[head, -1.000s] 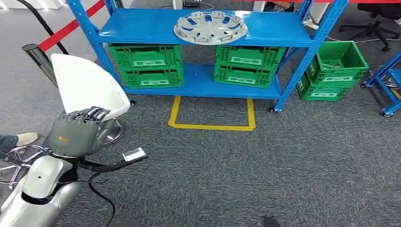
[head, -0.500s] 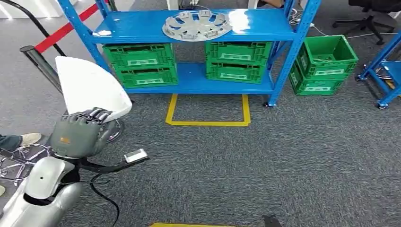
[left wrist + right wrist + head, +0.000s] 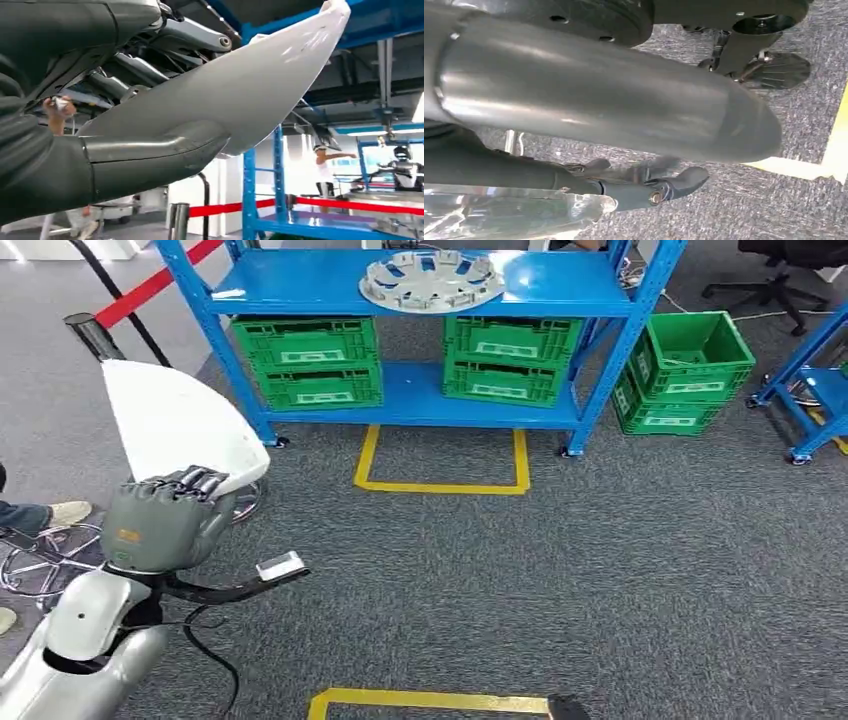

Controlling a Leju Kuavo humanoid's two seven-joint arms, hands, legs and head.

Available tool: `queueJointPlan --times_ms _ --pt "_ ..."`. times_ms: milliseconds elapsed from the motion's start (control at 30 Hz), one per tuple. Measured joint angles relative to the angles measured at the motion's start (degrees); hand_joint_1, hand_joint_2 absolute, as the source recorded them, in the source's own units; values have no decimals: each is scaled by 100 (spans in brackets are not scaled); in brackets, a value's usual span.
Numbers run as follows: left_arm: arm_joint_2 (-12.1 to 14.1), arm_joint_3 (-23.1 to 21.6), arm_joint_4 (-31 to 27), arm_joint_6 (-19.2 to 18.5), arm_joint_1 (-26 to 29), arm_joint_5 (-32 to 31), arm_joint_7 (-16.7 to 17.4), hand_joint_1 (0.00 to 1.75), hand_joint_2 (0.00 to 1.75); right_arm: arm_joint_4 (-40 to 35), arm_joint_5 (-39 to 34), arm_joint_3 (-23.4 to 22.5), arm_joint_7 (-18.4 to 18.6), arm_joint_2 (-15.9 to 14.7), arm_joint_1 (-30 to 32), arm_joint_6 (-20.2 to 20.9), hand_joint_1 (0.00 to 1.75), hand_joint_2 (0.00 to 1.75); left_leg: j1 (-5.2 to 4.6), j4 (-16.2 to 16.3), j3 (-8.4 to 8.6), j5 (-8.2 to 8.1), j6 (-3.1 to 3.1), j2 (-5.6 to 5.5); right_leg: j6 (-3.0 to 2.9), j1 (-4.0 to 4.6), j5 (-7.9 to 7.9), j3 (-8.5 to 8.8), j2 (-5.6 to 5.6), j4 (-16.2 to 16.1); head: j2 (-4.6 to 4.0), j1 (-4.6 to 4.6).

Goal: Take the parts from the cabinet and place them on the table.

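Note:
My left hand (image 3: 160,520) grips a large white curved panel (image 3: 175,420) by its lower edge, low at the left of the head view. In the left wrist view the same white panel (image 3: 240,95) rises beyond my thumb (image 3: 150,155), which presses on it. A silver wheel cover (image 3: 432,280) lies on the top shelf of the blue rack (image 3: 300,285) ahead. In the right wrist view my right hand (image 3: 624,115) hangs over the grey carpet with nothing in it, its fingers (image 3: 659,185) stretched out.
Green crates (image 3: 308,362) (image 3: 510,358) fill the rack's lower shelf, and another green crate (image 3: 685,370) stands to its right. Yellow floor marks lie before the rack (image 3: 440,485) and near my feet (image 3: 430,700). A barrier post (image 3: 95,335), a person's shoe (image 3: 65,512) and a chrome chair base (image 3: 40,560) are at the left.
The camera has drawn back from the rack, and a yellow floor mark has come into view at the bottom. My left hand still holds the white panel the same way.

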Motion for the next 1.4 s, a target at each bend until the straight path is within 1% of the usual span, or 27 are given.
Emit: queueJointPlan --times_ms 167,267,300,367,400,433,500,533,567,600,667,700,733,767,867,900,933,967,1033,1067,1100,1167,1200,1233,1267,1367,1400 --pt "4 0 0 0 3 0 2 175 175 0 0 0 -2 -2 8 0 0 0 -2 5 -74 66 53 1 114 -5 171 -30 4 -91 0 -7" --pt "4 0 0 0 9 0 2 175 175 0 72 0 -9 -2 10 -79 0 0 -4 9 -97 78 57 1 121 -7 186 -45 3 -97 0 -7" --pt "7 0 0 2 11 2 2 175 175 0 144 2 -7 0 12 -140 0 0 -21 37 -125 71 77 1 154 -37 219 -26 2 -135 2 -4" --pt "31 11 -11 2 19 2 9 175 175 0 308 28 13 2 11 -258 0 0 -31 -106 -91 167 231 -10 282 -45 296 22 -15 -243 2 -22" --pt "20 9 -15 2 28 4 13 175 175 0 385 44 35 0 10 -295 0 0 23 -250 -8 276 232 -11 275 -42 249 -48 -14 -220 0 0" --pt "13 9 -15 4 19 4 15 175 175 0 440 61 53 0 10 -308 0 0 25 -308 -2 314 260 -29 269 -29 24 -118 -9 -33 2 20" --pt "37 26 -15 2 89 4 22 175 175 0 509 103 118 0 19 -336 0 0 33 -304 -32 327 260 -54 266 -45 -530 -473 -9 945 2 28" --pt "42 37 -13 2 142 4 37 175 175 0 522 120 131 0 34 -359 0 0 34 -300 -48 335 248 -76 277 -50 -724 -624 -9 1373 0 26" --pt "44 44 -13 2 188 11 37 175 175 0 529 133 144 2 49 -367 0 0 44 -295 -64 347 229 -108 289 -55 -793 -673 -11 1580 0 28" --pt "50 46 -13 2 234 11 37 175 175 0 531 146 149 4 67 -369 0 0 67 -285 -83 354 193 -165 310 -73 -730 -570 -11 1484 0 28" --pt "59 52 -13 4 277 11 37 175 175 0 533 175 153 4 82 -371 0 0 141 -225 -126 351 91 -300 366 -127 -385 11 19 609 2 28" --pt "61 59 -13 7 279 11 37 175 175 0 540 179 153 4 81 -369 0 0 178 -138 -171 325 22 -362 432 -190 -294 351 163 82 2 33" --pt "67 74 -15 20 289 11 37 175 175 4 555 186 151 33 66 -361 0 0 157 -75 -235 307 -45 -416 465 -150 -477 364 397 93 2 44" --pt "94 124 -17 24 303 11 39 175 175 4 570 195 133 57 74 -363 0 0 146 25 -286 294 -76 -458 314 -170 -425 381 296 87 2 68" --pt "149 201 -24 59 354 9 46 175 175 7 629 221 101 81 72 -356 0 0 166 -19 -312 351 -95 -555 175 -150 -426 347 163 169 2 31" --pt "192 236 -28 68 395 11 48 175 175 7 640 223 85 90 70 -356 0 0 170 18 -315 310 -119 -489 119 -153 -421 342 99 167 2 20" --pt "214 293 -33 70 414 11 55 175 175 7 658 230 63 94 68 -363 0 0 145 226 -413 140 -129 -253 73 -146 -410 340 73 165 2 -18" --pt "234 354 -42 85 412 11 55 175 175 7 675 240 44 103 70 -369 0 0 142 650 -610 -114 -141 -134 48 -135 -400 325 10 163 0 -35" --pt "247 448 -46 129 432 9 55 175 175 7 717 278 35 105 81 -387 0 0 143 1619 -1048 -552 -144 -69 29 -115 -398 295 -132 163 0 -35" --pt "260 481 -46 136 458 4 55 175 175 7 726 280 35 105 82 -404 0 0 142 1901 -1166 -631 -135 -69 23 -108 -396 284 -208 163 2 -35" --pt "275 518 -48 135 482 2 52 175 175 7 726 286 35 107 81 -415 0 0 139 1882 -1137 -568 -120 -69 21 -100 -395 280 -279 163 2 -35" --pt "291 571 -52 138 498 2 50 175 175 7 726 313 28 107 72 -433 0 0 126 1201 -745 -181 -61 -28 21 -87 -395 284 -427 163 0 -33" --pt "302 592 -68 140 494 2 50 175 175 7 728 315 26 111 64 -433 0 0 96 634 -419 38 -17 151 23 -84 -395 293 -497 163 2 -35" --pt "308 610 -90 142 490 2 50 175 175 7 728 317 24 118 57 -433 0 0 45 262 -182 121 28 509 34 -66 -396 304 -544 163 2 -37" --pt "308 614 -103 142 459 0 50 175 175 7 728 319 15 125 59 -433 0 0 1 74 -142 65 2 554 80 -19 -423 292 -612 197 2 -61" --pt "341 656 -105 153 510 -2 42 175 175 7 704 319 -20 127 51 -312 0 0 -5 99 -233 109 36 299 179 -24 -384 356 -851 103 2 -37" --pt "350 686 -114 153 513 -7 24 175 175 7 686 319 -48 138 38 -258 0 0 35 43 -203 156 91 208 228 -42 -414 345 -819 114 2 -42"
